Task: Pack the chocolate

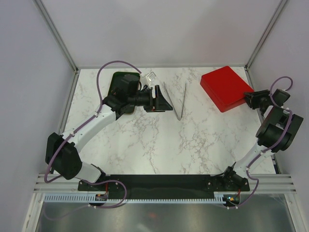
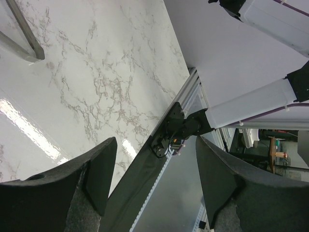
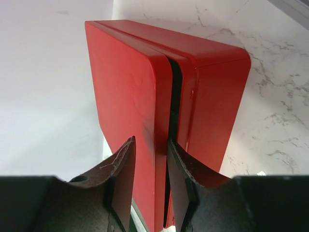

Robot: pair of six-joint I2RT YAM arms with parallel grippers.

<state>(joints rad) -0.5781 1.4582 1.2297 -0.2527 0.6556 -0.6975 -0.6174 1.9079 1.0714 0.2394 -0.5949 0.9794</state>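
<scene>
Setting the part-open right gripper around the lid (image 3: 126, 87) of the red box (image 3: 212, 101) to open it, left gripper (image 2: 155, 169) wide open and empty by the tongs (image 1: 179, 116).

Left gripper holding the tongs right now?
No. In the left wrist view the left gripper is open with nothing between its fingers, and the tongs lie on the table beyond it.

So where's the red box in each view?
Top external: box at the table's upper right, by the right end effector.
Left wrist: not in it.
Right wrist: centre, its edge between the end effector's fingers.
Shared landmark: the marble table, in all three.
</scene>
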